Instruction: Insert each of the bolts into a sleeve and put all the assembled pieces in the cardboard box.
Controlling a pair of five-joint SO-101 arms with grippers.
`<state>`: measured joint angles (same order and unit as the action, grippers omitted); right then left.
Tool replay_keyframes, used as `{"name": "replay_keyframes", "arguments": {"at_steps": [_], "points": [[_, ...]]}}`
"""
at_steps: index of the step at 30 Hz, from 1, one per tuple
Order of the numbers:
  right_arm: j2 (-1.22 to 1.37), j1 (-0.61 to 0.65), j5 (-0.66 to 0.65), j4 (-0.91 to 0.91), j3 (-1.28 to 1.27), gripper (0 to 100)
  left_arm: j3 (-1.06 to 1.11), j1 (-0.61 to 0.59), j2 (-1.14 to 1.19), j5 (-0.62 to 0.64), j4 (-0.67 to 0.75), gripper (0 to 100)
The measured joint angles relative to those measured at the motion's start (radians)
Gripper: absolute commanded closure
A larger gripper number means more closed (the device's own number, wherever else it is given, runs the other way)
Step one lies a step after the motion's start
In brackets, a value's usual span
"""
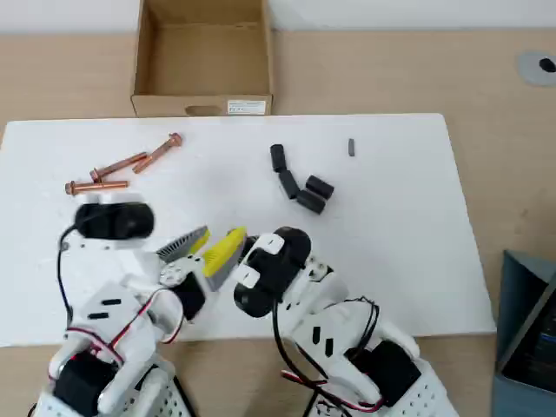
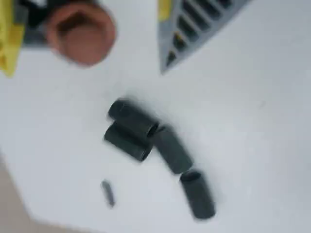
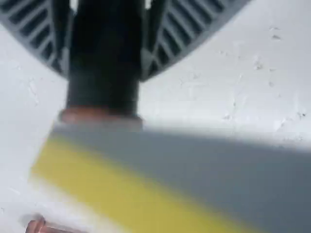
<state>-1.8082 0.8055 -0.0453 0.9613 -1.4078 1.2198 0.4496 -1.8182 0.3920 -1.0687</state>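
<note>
My right gripper (image 3: 104,73) is shut on a black sleeve (image 3: 104,48), and a copper bolt head (image 3: 99,116) sits at the sleeve's end. In the high view that gripper (image 1: 249,254) is at the front of the white mat. My left gripper (image 1: 225,233) is open right beside it, one yellow-taped finger (image 3: 170,179) lying across the bolt head. In the left wrist view the bolt head (image 2: 80,34) shows between the spread fingers of the left gripper (image 2: 90,68). Three loose copper bolts (image 1: 117,165) lie at the mat's far left. Several loose black sleeves (image 1: 295,184) lie mid-mat.
The open cardboard box (image 1: 201,104) stands beyond the mat's far edge, left of centre. A small grey pin (image 1: 351,148) lies near the sleeves. A grey-blue bin (image 1: 526,339) stands off the mat at the front right. The white mat (image 1: 400,252) is bare along its right edge.
</note>
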Motion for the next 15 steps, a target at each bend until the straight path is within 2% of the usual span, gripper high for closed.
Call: {"name": "replay_keyframes", "arguments": {"at_steps": [2,6,9,15], "points": [[0.000,0.000,0.002,0.000,0.000,98.9,-0.031,-0.005,-0.002,0.000,0.000,100],[0.000,-0.002,0.002,0.000,0.000,98.9,-0.077,-0.054,-0.002,-0.003,0.000,100],[0.000,-0.052,0.002,0.000,0.000,98.9,-0.083,-0.132,-0.002,-0.009,0.000,100],[0.000,-0.212,0.002,0.025,0.000,98.9,-0.026,-0.327,-0.003,-0.173,0.000,100]]}}
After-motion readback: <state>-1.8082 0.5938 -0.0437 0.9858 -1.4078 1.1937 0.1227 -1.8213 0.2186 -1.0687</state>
